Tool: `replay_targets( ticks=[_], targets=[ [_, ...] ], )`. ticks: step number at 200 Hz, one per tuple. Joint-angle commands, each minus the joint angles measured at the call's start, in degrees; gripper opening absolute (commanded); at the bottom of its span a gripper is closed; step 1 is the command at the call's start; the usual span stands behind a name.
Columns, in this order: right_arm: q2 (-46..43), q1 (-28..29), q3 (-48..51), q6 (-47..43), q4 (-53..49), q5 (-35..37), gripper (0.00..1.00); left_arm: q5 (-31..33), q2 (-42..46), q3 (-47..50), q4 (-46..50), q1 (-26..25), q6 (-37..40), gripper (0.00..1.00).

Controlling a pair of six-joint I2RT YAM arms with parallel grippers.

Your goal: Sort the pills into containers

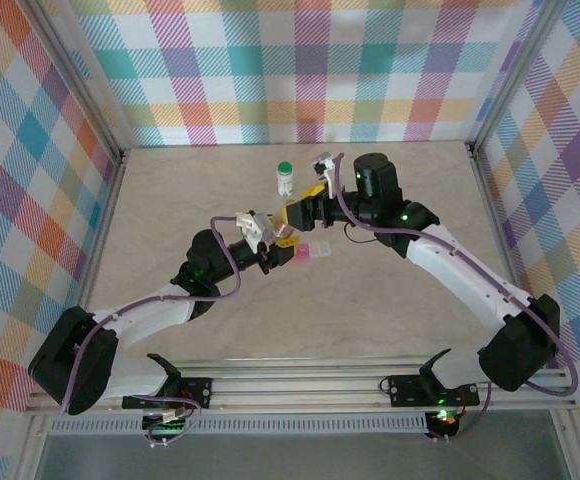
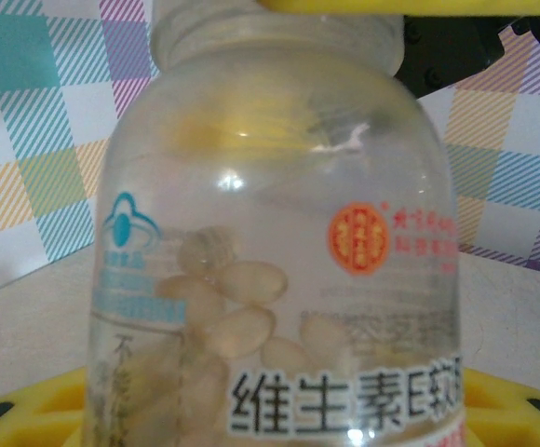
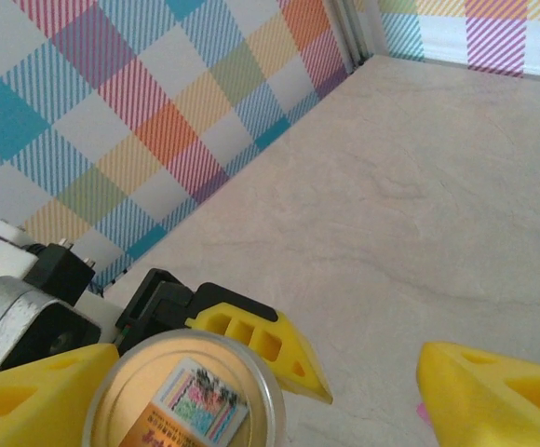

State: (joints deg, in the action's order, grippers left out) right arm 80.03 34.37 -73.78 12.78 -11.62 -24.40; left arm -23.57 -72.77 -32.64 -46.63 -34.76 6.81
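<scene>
Pills [image 2: 242,307] lie inside a clear bottle [image 2: 270,233] clamped in the left gripper [image 1: 278,240], while the right gripper [image 1: 305,212] hangs over the bottle's top with jaws spread wide, and the pink pill box [image 1: 316,252] sits on the table [image 1: 200,190] just right of the bottle.

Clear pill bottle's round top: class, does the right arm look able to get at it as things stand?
Probably yes. The left end effector grips the clear pill bottle, and the right end effector's yellow fingers stand open either side of its round top, with nothing between.
</scene>
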Motion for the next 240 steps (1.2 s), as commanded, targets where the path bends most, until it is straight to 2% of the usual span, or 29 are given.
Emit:
replay_targets(
  ticks=[1, 33, 63, 135, 199, 240],
  targets=[
    [2.8, -0.3, -1.9, 2.7, -0.5, 5.0, 0.83, -3.7, 2.4, -0.8, -5.2, 0.2, -0.1, 0.0],
    [5.2, -0.2, -3.3, 6.8, -0.2, 6.3, 0.83, -4.1, 2.2, -1.0, -5.5, 0.2, -0.2, 0.0],
    [5.9, -0.2, -3.8, 9.4, -0.1, 10.7, 0.83, -4.5, 2.3, -0.8, -5.6, 0.1, -0.3, 0.0],
    [9.1, -0.2, -10.9, 9.9, -4.5, 11.8, 0.84, -5.4, 1.8, -0.6, -4.6, -0.9, 0.5, 0.0],
    [10.5, -0.2, -18.8, 8.9, -6.6, 7.0, 0.87, -4.9, 1.3, -0.4, -3.6, -1.1, 0.6, 0.0],
    [7.2, -0.3, -17.4, 5.3, -6.4, 1.4, 0.88, -3.8, 1.5, -0.1, -2.6, -1.1, 1.8, 0.0]
  ],
)
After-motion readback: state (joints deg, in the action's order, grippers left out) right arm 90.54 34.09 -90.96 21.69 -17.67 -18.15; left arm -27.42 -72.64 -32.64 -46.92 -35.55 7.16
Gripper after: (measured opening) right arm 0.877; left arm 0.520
